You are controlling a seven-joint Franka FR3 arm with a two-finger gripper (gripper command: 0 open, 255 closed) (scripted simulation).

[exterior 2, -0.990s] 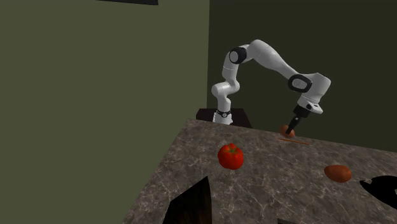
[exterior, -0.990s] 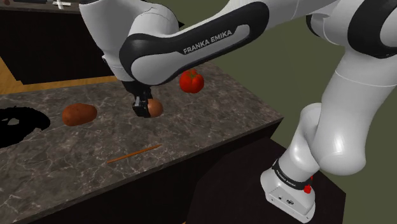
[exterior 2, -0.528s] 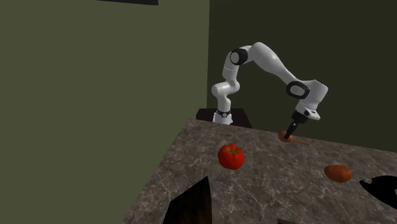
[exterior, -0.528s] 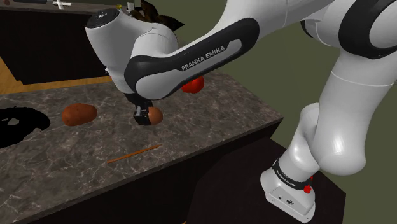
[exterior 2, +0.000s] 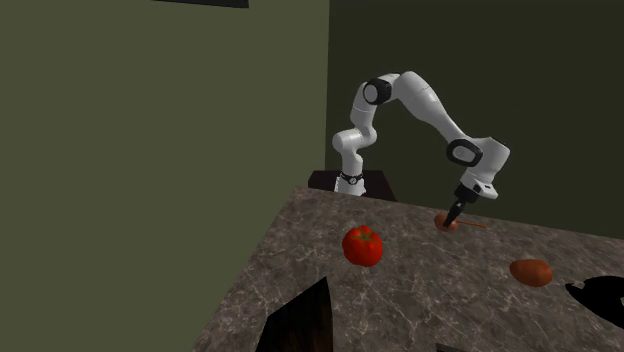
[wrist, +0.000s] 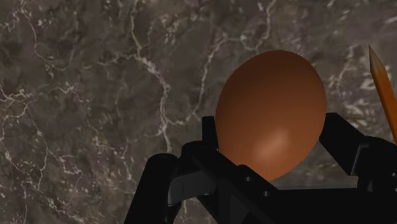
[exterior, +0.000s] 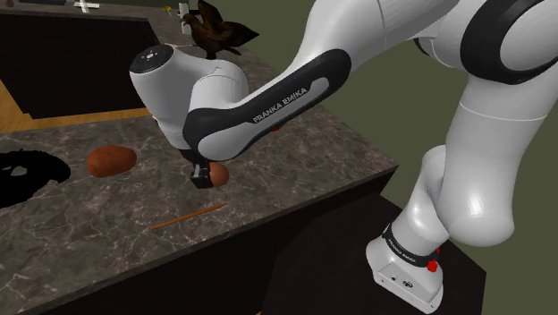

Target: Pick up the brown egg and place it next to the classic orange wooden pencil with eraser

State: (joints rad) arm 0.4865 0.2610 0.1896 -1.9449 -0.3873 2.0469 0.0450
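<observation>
Over the dark marbled counter (exterior: 80, 228), near the edge facing the stand (exterior: 407, 268), your gripper (exterior: 202, 178) points down with its jaws clamped on the egg (wrist: 270, 102). The wrist view shows a black finger (wrist: 343, 143) pressed to each flank of the smooth brown shell, with veined stone behind it. You can't tell from any view whether the egg touches the counter or hangs just above it; it sits low either way. In the shoulder view the pencil (exterior: 188, 216), orange and thin, lies flat at 7 o'clock of the egg, near it but apart. In the wrist view one orange end runs just outside one finger, clear of the shell. A reddish-brown potato (exterior: 112, 159) lies at 9 o'clock of the egg in the shoulder view, well apart, with a black area (exterior: 27, 172) further out at 9 o'clock. In the second exterior view the arm (exterior 2: 425, 100) arches from the stand down to the egg, the pencil shows as a thin line right beside it at 3 o'clock, a red tomato (exterior 2: 362, 245) sits at 8 o'clock and the potato at 4 o'clock, both well apart.
</observation>
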